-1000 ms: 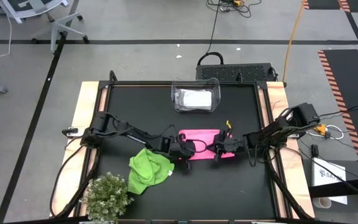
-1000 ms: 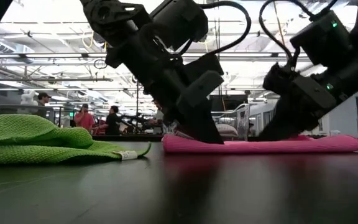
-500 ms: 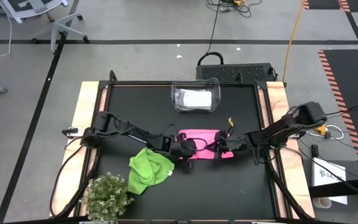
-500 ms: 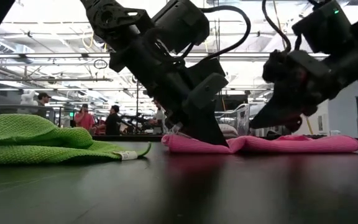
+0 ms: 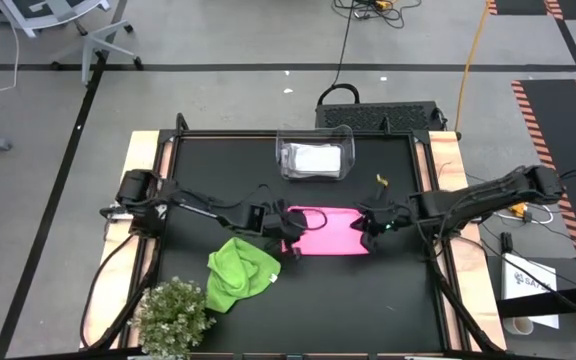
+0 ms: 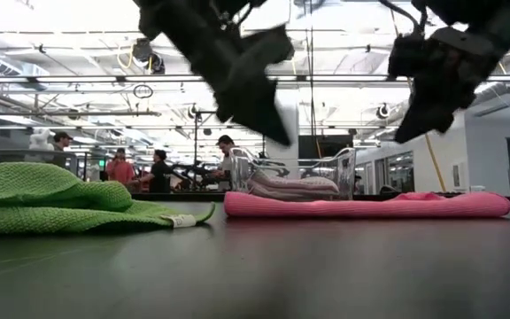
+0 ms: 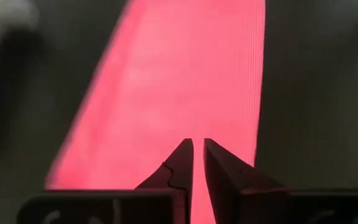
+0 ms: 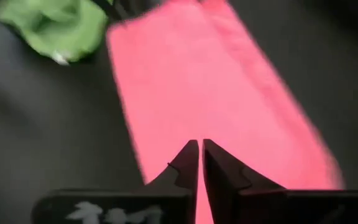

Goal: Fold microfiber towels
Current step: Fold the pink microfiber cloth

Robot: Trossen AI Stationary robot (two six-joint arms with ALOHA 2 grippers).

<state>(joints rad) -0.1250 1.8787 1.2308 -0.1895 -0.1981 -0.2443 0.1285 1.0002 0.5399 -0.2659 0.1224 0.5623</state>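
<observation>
So the bench (image 5: 218, 160) is a black-topped table. Near the middle of its far edge there's a clear plastic bin (image 5: 315, 157) with what looks like folded white cloth inside, and a bushy little plant (image 5: 173, 316) sits at the near left corner.

The pink microfiber towel (image 5: 328, 230) lies flat in the middle of the bench, already folded into a neat band. The lime green towel (image 5: 240, 273) is still a crumpled heap toward the near left, beside the plant.

My guess on handling: these are light, floppy and a bit grippy, so they'll sag and bunch instead of holding shape. Best to pinch a corner or hem, not the middle.

The left gripper (image 6: 268, 120) hangs above the pink towel's left end and the right gripper (image 6: 410, 120) above its right end. Both have fingers nearly together, holding nothing.
</observation>
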